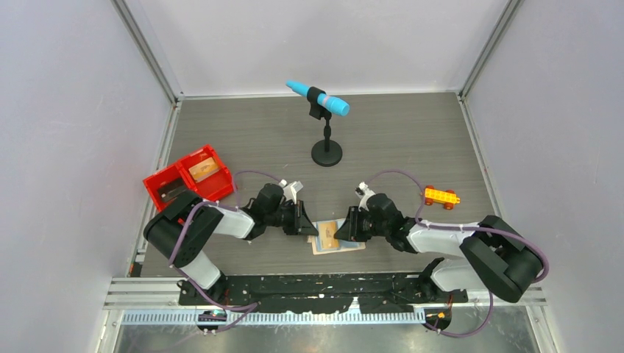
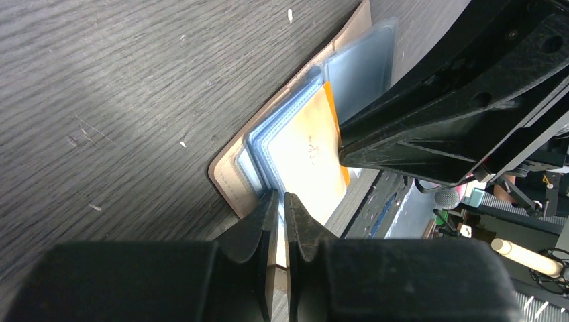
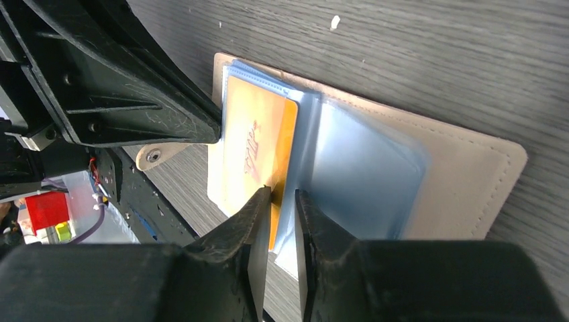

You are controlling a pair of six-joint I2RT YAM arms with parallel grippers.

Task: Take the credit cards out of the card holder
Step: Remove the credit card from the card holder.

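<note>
Card [image 3: 258, 147], orange, sits among the clear sleeves [image 3: 362, 174] of the spread holder [image 3: 470, 174]. The top view shows it too; from above, most of the holder on the table [image 1: 257, 140] shows between and below the claws. Right claw [image 3: 283, 201] stands slightly parted astride the card's near edge. Left claw [image 2: 282, 201] is clenched on the holder's opposite edge, the contact partly hidden by its fingers.

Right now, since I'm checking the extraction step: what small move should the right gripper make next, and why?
Probably close the right gripper on the orange card and draw it back: the jaws stand slightly apart at its near edge, it sits partly out of its clear sleeve, and the left gripper grips the card holder.
</note>
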